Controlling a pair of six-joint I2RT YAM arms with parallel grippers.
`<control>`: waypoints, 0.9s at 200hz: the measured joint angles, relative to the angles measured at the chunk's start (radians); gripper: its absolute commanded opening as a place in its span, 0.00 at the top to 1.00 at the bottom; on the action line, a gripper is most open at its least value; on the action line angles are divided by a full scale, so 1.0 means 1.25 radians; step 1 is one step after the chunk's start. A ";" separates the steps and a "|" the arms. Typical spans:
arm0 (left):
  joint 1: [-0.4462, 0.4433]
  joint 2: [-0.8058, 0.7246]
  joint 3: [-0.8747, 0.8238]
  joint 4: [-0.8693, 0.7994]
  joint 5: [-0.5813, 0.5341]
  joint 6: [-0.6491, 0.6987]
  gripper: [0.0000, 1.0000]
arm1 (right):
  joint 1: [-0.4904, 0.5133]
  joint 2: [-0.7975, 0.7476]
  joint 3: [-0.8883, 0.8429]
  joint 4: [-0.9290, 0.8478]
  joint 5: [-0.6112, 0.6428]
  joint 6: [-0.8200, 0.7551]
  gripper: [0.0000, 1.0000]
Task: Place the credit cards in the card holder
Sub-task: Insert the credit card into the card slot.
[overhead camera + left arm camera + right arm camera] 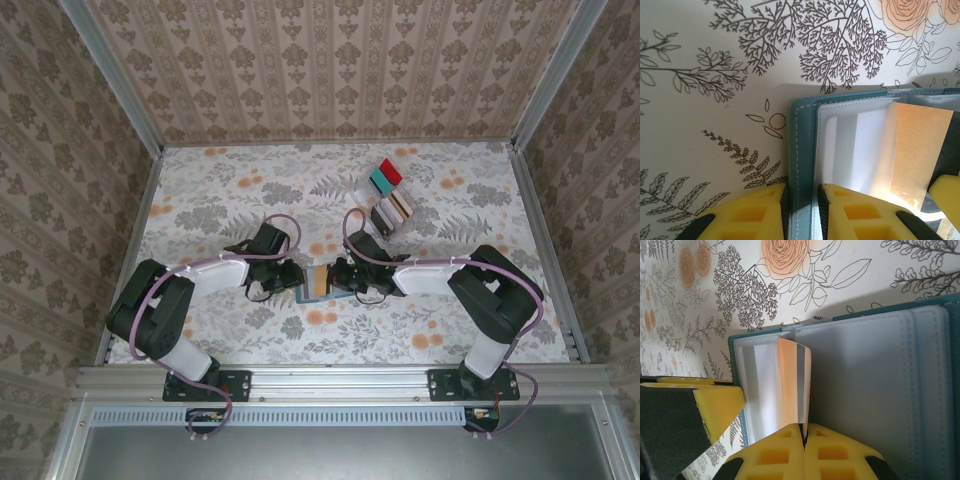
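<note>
The card holder (307,291) lies open on the floral table between my two grippers, teal outside and pale blue-grey inside (865,390). My left gripper (802,202) is shut on its teal left edge (801,150), one pad on each side. My right gripper (803,432) is shut on a tan credit card (790,385) with a dark stripe. That card stands on edge, tilted over the holder's left panel with its far end at the slots. The tan card (917,155) also appears in the left wrist view, above the pale lining. From above, the left gripper (293,283) and right gripper (337,283) nearly meet.
A clear tray (388,178) with red and teal pieces stands at the back right, with more cards (393,212) stacked upright in front of it. Wallpapered walls close in the table on three sides. A metal rail (340,378) runs along the near edge.
</note>
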 measured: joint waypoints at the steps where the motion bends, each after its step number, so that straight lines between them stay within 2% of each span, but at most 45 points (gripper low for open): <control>1: 0.000 0.000 0.000 0.000 0.000 0.000 0.75 | 0.000 0.000 0.000 0.000 0.000 0.000 0.95; 58: -0.001 0.006 0.006 -0.001 0.000 0.000 0.75 | -0.022 -0.003 0.000 -0.006 -0.042 -0.014 0.95; 180: -0.001 0.010 0.011 -0.001 0.000 0.000 0.76 | -0.029 -0.015 -0.009 -0.017 -0.058 -0.013 0.95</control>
